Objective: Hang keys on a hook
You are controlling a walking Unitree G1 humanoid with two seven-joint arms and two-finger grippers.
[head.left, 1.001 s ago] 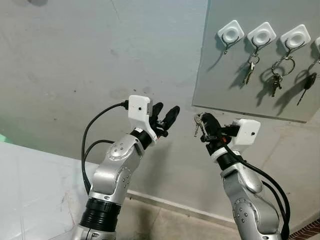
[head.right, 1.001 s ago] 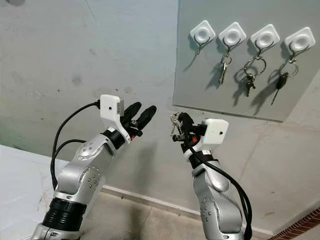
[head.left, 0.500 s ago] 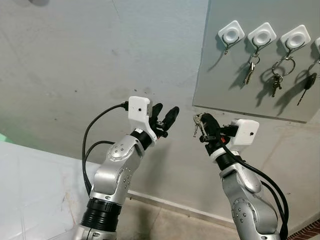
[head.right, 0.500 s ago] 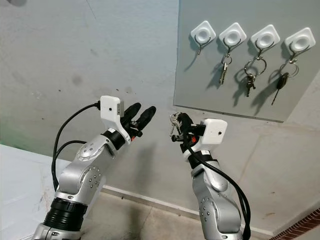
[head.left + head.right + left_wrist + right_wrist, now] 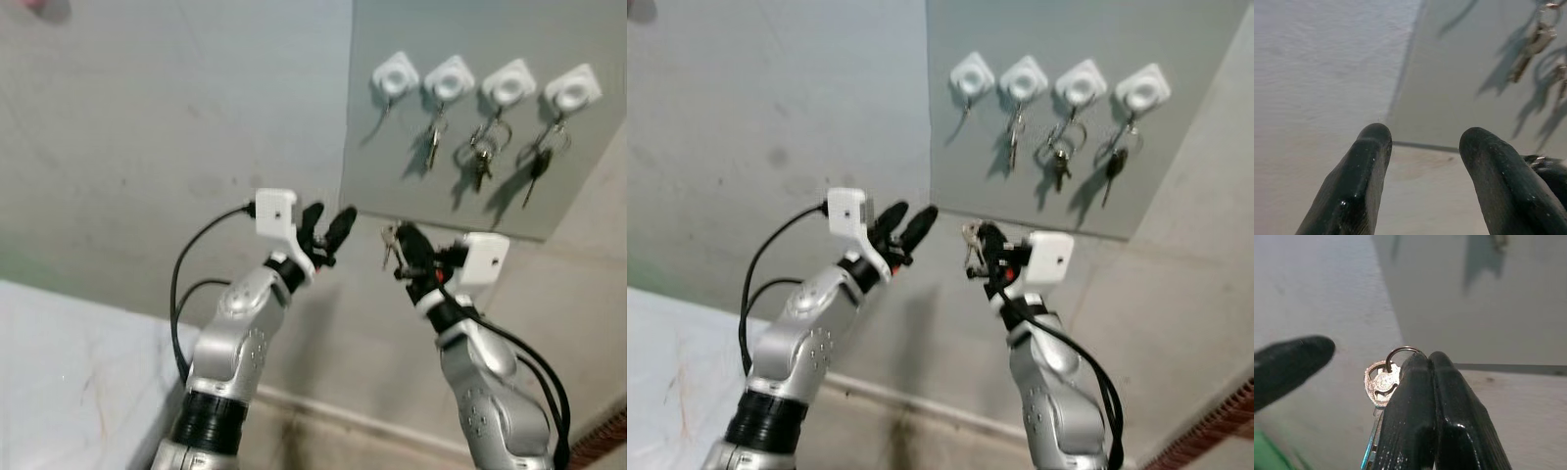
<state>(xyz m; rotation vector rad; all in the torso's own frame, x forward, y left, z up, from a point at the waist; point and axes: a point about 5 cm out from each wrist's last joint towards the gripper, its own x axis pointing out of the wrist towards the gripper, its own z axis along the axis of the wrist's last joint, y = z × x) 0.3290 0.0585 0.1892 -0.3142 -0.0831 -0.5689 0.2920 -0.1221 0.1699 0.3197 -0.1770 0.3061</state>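
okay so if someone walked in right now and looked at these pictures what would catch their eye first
Probably the right gripper, raised toward the wall with its fingers shut on a small bunch of keys. Above it on the grey panel is a row of four white hooks; the leftmost hook is bare, the rest carry keys. The left gripper is open alongside.

Shiny metal keys (image 5: 1382, 382), seemingly matt grey board (image 5: 1038, 186)

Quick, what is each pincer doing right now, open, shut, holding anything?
Left pincer: open, holding nothing, raised toward the wall.
Right pincer: shut on the keys, held up below the hooks.
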